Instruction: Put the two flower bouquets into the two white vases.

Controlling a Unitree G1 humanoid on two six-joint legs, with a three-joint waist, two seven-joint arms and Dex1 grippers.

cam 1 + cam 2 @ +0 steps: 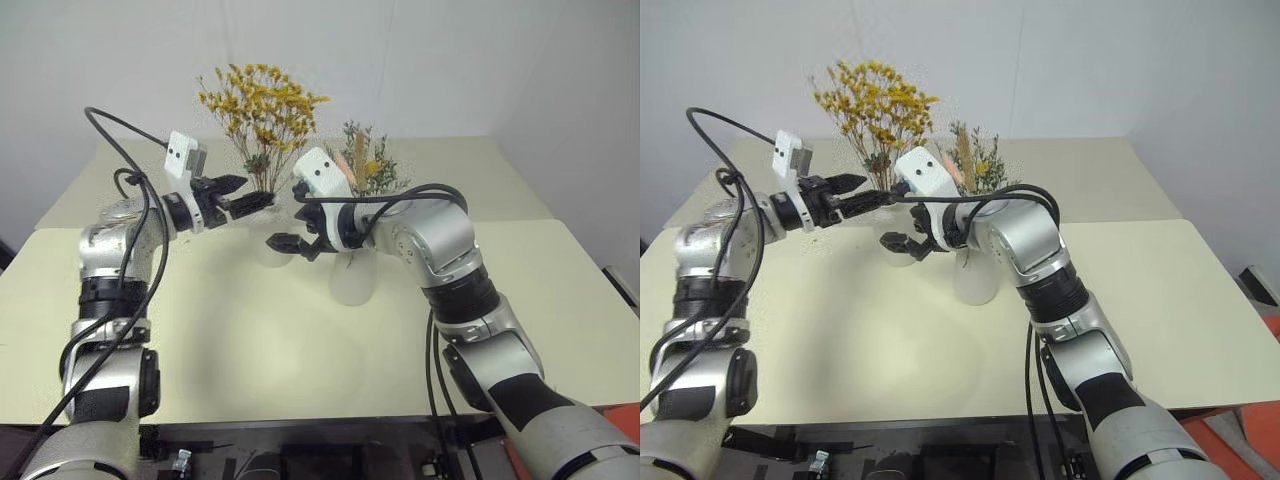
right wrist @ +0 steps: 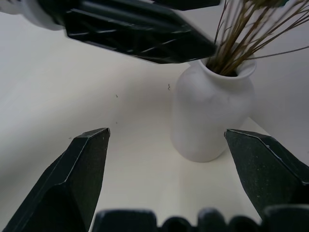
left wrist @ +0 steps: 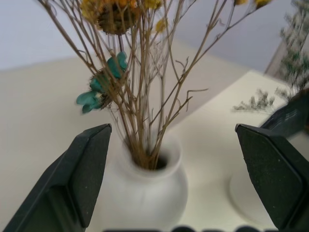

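Both grippers stand released, holding nothing: left gripper (image 3: 174,179) jaws wide either side of the yellow bouquet (image 1: 262,105) stems, right gripper (image 2: 166,174) spread beside the bottle vase (image 2: 207,116). Yellow bunch sits in that vase, grey-green bouquet (image 1: 365,165) in the cone vase (image 1: 352,280), mid-table (image 1: 300,350) toward the far edge. Judgement: stems light, brittle; pinch low and gently. Vases look tippy.

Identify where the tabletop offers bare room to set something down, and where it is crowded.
Free: the table between the vases and its near edge, and right of the cone vase. Crowded: the middle, where both vases, the bottle vase included, and both end effectors cluster.
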